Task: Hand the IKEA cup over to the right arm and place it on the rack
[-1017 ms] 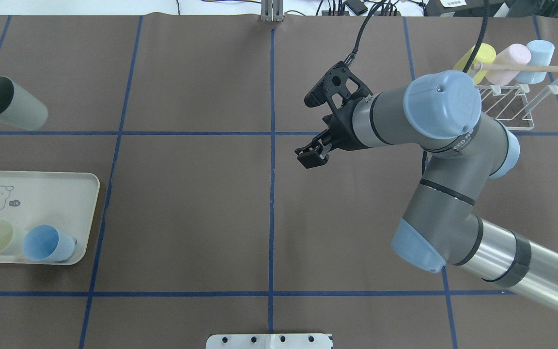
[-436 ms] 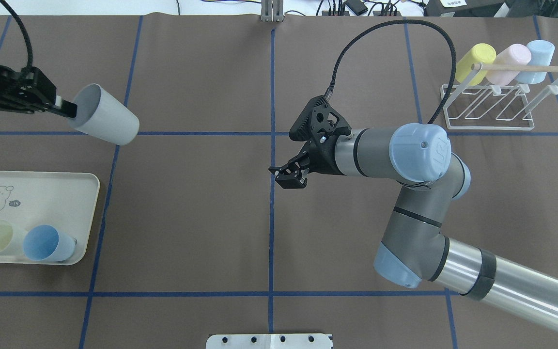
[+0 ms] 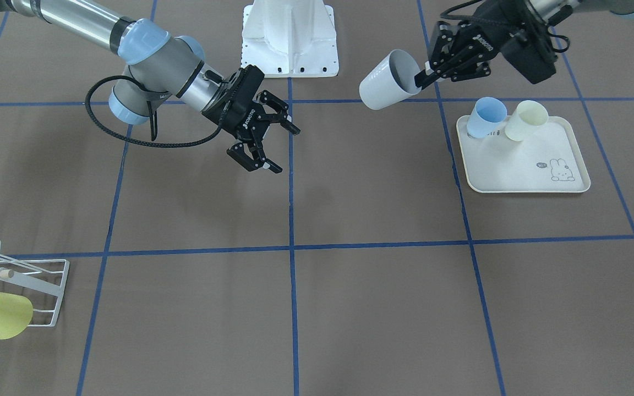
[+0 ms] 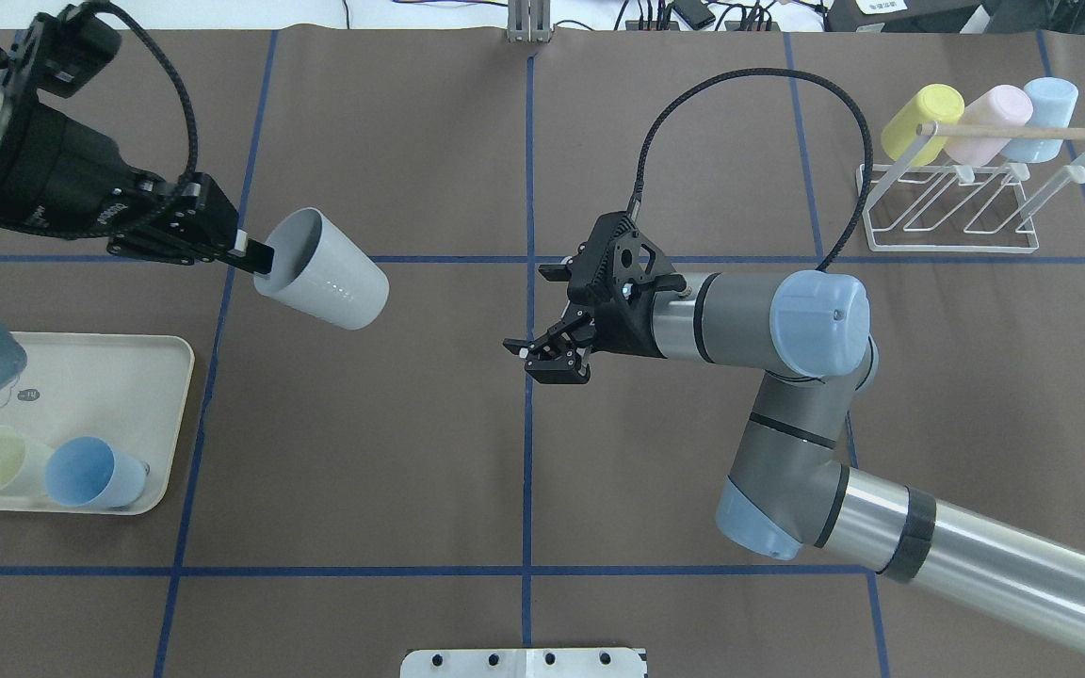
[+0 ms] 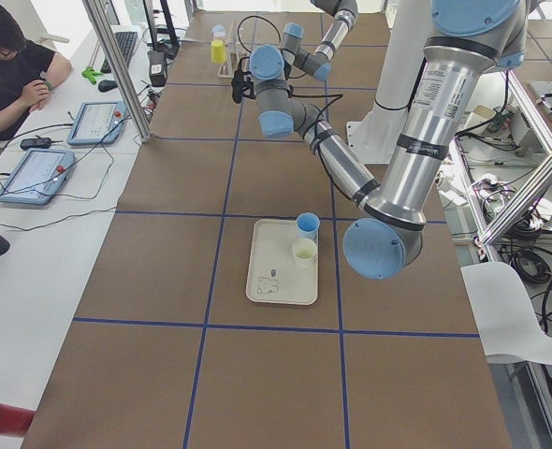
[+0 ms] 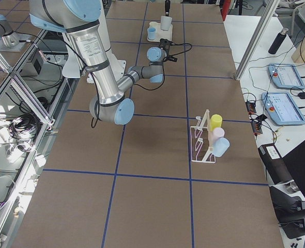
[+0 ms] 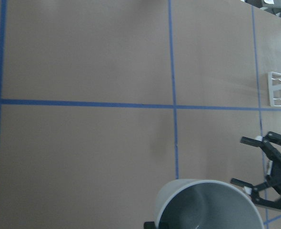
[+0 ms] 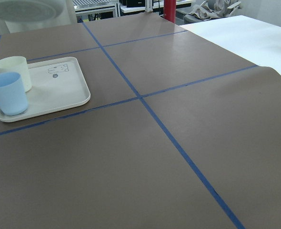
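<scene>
The left gripper [image 4: 260, 256] pinches the grey-white cup [image 4: 321, 269] by its rim, aloft and tilted. Its closed base aims across the brown table [image 4: 411, 424] at the right gripper [image 4: 526, 311], which hangs with jaws spread, well apart near the centre line. The rack [image 4: 952, 221], holding 3 cups, stands far beyond it.

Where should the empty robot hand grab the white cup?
On the white cup, grip the bare wall near its closed bottom. The left gripper pinches the rim, and the bottom tilts toward the open right gripper, so come from there.
</scene>
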Motion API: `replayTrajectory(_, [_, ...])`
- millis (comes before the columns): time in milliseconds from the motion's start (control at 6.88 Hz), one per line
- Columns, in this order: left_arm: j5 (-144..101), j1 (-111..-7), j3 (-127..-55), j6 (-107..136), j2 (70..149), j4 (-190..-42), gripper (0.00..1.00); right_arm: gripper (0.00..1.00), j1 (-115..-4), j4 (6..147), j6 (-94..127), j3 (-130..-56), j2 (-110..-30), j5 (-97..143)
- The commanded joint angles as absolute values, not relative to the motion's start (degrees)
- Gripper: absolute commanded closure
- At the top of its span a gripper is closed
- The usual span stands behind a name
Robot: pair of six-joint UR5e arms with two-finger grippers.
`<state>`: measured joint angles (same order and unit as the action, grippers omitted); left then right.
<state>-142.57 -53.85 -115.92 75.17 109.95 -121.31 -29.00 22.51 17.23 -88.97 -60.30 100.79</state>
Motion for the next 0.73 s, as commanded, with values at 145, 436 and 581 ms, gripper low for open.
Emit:
replayTrajectory(145, [-142.56,-51.24,-109.28,78.55,112.85,-133.18,1.00,0.00,-28.56,20.57,14.15,-90.08,-60.21,100.90])
replayTrajectory(436, [-142.56,-51.24,-105.22,81.90,112.85,-142.77,1.00,0.01,-27.26,18.04,14.24,-90.79,-60.03,100.55])
replayTrajectory(581, [-142.04,-51.24,-104.07,85.31,112.85,-146.82,1.00,0.01,-26.81,15.41,14.24,-90.62,-60.73,100.55])
